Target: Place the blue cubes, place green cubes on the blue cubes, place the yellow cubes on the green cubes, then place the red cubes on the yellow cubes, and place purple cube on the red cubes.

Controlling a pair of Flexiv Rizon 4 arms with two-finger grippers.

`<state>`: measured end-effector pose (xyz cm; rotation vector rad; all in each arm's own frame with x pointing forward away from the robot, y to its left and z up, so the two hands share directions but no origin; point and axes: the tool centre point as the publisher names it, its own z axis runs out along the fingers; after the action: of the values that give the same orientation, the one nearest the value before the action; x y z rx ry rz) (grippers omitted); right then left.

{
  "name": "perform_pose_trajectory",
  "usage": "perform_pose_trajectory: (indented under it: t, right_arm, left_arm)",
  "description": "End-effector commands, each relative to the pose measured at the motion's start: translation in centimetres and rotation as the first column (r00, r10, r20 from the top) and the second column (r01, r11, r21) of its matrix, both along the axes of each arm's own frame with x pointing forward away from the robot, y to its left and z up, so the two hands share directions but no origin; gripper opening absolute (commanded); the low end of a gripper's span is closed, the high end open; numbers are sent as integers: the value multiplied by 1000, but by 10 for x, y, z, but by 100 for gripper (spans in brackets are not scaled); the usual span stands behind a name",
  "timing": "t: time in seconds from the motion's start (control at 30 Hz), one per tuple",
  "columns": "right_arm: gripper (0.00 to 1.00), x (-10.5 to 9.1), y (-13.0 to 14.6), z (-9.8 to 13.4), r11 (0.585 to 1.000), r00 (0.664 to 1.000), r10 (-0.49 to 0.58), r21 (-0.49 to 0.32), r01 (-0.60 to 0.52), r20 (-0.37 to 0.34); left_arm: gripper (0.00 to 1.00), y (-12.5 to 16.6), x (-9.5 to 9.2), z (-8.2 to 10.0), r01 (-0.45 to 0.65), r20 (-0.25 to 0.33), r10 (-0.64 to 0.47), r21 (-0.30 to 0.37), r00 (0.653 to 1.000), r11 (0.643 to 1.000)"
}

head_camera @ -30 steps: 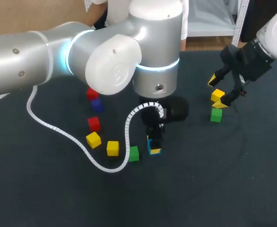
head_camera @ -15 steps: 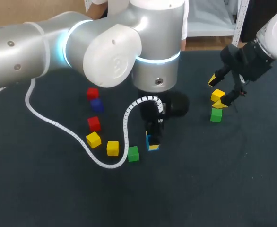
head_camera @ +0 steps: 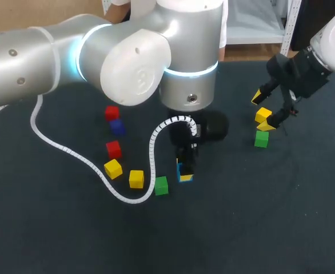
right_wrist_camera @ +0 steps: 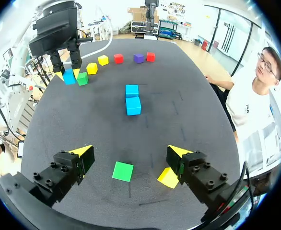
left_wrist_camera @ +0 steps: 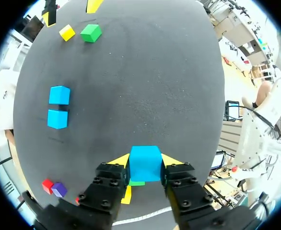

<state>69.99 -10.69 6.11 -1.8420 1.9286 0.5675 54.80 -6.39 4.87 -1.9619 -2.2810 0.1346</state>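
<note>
Dark matte tabletop (head_camera: 242,228) beneath both arms. Grasps a small bright-blue cube (left_wrist_camera: 145,165) in the left gripper (left_wrist_camera: 145,160), yellow tips pressed on two opposite faces, low near the table's middle; cannot tell whether resting on the surface. Shows, in the head view, a loose green cube (head_camera: 161,185) just beside it at 8 o'clock, then a first yellow cube (head_camera: 136,178) and a second yellow cube (head_camera: 113,169) towards 9 o'clock, with a lower red cube (head_camera: 114,149), a purple cube (head_camera: 117,127) and an upper red cube (head_camera: 112,113) at 10 o'clock. Holds the right gripper (right_wrist_camera: 130,153) released, fingers wide apart, above a far green cube (right_wrist_camera: 122,171) and a third yellow cube (right_wrist_camera: 168,178), near each other yet apart, at 3 o'clock of the table. Shows, from the right wrist, a pair of blue cubes (right_wrist_camera: 133,106) close together but not touching, flat on the table between the two grippers.
</note>
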Motion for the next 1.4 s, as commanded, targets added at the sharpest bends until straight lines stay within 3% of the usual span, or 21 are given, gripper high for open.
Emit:
perform_pose_trajectory:
  t: [0.03,0.27,0.4,0.6,0.9,1.4]
  right_arm:
    - [100,0,0,0,1000,1000,-1,0,1,1]
    - [100,0,0,0,1000,1000,-1,0,1,1]
    - [100,0,0,0,1000,1000,-1,0,1,1]
    - [100,0,0,0,1000,1000,-1,0,1,1]
    - [100,0,0,0,1000,1000,-1,0,1,1]
    - [100,0,0,0,1000,1000,-1,0,1,1]
  left_arm:
    - [0,0,1,1,2,-2,-2,2,1000,1000]
    - [0,8,6,4,-19,7,19,9,1000,1000]
    - [0,21,18,18,-13,60,9,78,998,997]
    - [0,34,32,29,-27,113,16,100,993,995]
    - [0,57,57,26,-69,135,59,70,989,995]
    - [0,61,96,21,-44,196,17,134,980,990]
